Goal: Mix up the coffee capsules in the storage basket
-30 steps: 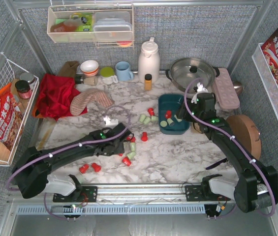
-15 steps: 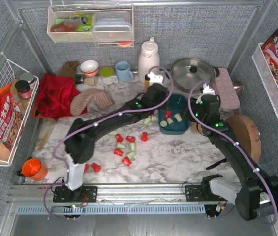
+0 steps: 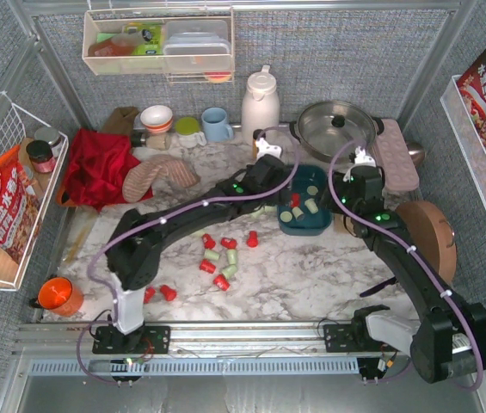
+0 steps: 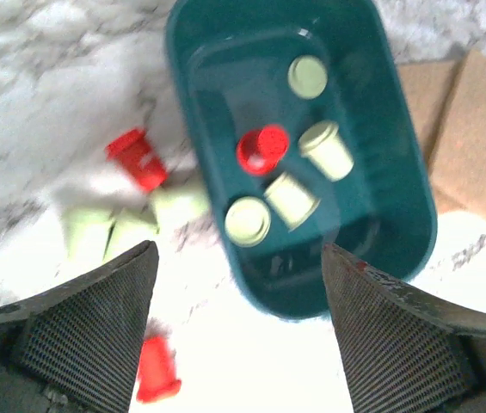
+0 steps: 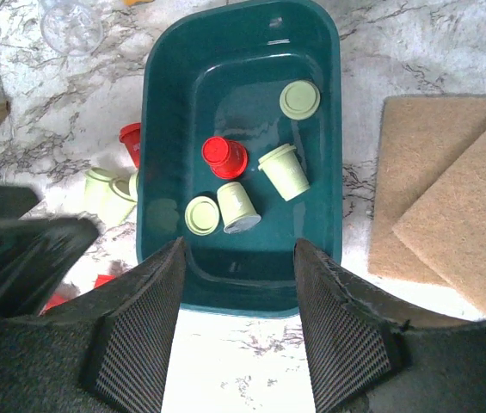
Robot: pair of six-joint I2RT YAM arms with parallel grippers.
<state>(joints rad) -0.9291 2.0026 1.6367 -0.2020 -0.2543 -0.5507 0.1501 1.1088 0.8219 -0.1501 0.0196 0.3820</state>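
The teal storage basket (image 3: 316,227) sits right of centre and holds one red and several green coffee capsules (image 5: 224,157). More red and green capsules (image 3: 222,255) lie loose on the marble to its left. My left gripper (image 3: 274,185) hovers over the basket's left edge. Its jaws (image 4: 238,344) are open and empty, with the basket (image 4: 397,146) and its capsules (image 4: 262,148) ahead. My right gripper (image 3: 339,200) hangs above the basket's right side. It is open (image 5: 241,344), and the basket's near wall (image 5: 251,280) lies below its fingers.
Two tan pads (image 5: 449,189) lie right of the basket. A lidded pan (image 3: 337,127), pink tray (image 3: 395,155) and white jug (image 3: 260,103) stand behind. A round cork board (image 3: 432,237) lies at right. An orange mug (image 3: 56,295) and red cloth (image 3: 96,168) sit left.
My left arm swung from the near-left table up to the basket and its jaws opened wider. Another green capsule now lies in the basket. The right gripper hardly moved.
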